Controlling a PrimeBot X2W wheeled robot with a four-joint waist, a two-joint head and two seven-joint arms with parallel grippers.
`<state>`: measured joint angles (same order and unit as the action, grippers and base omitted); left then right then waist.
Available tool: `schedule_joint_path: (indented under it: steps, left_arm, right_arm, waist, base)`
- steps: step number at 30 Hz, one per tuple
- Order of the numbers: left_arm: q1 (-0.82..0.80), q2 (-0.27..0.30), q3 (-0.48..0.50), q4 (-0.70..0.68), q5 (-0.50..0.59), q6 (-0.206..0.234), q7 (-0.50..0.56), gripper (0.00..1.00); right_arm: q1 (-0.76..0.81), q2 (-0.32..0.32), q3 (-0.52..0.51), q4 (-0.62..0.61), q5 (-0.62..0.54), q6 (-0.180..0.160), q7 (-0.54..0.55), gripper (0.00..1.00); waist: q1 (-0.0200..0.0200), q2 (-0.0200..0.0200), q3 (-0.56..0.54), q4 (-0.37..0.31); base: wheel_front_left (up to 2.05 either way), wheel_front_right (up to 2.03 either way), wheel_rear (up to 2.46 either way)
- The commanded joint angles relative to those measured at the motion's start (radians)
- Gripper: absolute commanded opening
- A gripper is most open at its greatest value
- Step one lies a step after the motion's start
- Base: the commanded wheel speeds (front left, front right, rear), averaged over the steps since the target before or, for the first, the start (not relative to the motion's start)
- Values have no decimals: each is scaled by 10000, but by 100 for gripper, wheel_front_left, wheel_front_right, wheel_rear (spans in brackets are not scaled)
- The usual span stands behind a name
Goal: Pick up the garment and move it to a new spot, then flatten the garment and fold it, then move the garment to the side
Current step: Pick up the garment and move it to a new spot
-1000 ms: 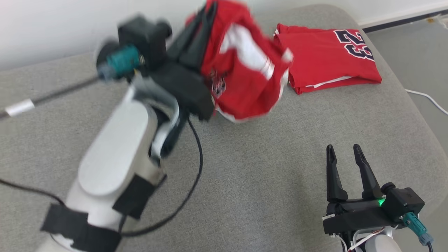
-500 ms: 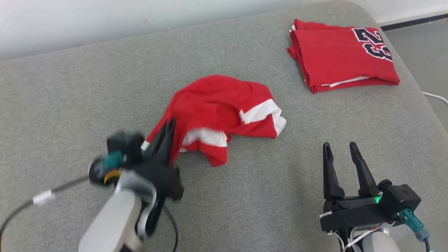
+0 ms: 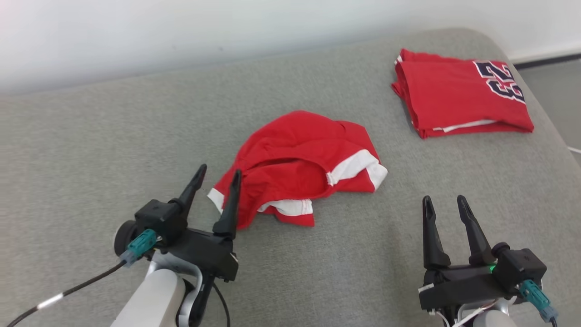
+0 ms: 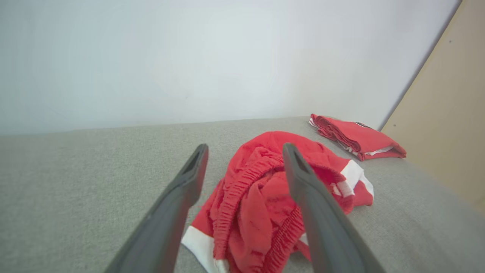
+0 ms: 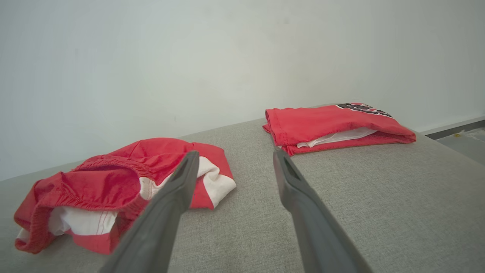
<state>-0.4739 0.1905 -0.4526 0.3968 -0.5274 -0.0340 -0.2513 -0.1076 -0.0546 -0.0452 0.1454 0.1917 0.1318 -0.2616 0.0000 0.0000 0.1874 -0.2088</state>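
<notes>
left end effector (image 3: 220,170) spread wide, by crumpled garment (image 3: 295,150)

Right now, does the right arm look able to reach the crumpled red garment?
Probably yes. The right arm's fingers stand open, and only bare grey cushion lies between them and the garment to their left. The folded shirt sits farther back, out of the way.

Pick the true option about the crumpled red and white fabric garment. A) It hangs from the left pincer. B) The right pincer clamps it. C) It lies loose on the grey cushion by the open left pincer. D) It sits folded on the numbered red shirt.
C: the crumpled red and white fabric garment lies slack on the grey fabric cushion, with the left pincer open at its near edge and gripping nothing.
</notes>
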Motion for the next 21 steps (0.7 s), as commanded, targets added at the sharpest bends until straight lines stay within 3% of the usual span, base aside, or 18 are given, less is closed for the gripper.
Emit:
schedule_joint_path:
  steps: [1,10,21]
  left_arm:
    - [236,101,88,-149,146,76,-71,100]
    - [1419,709,1187,-1492,1045,507,-137,100]
    - [3548,827,3033,-2695,1869,539,-140,100]
  right_arm:
    - [139,-35,6,1,-32,-27,-44,100]
    - [466,-179,-2,-3,18,-27,-44,100]
    - [823,-214,4,36,101,-27,-42,100]
  waist:
    - [0,0,-384,363]
    - [0,0,-1157,1123]
    - [0,0,-1716,1604]
  base:
    - [0,0,0]
    - [0,0,0]
    - [0,0,0]
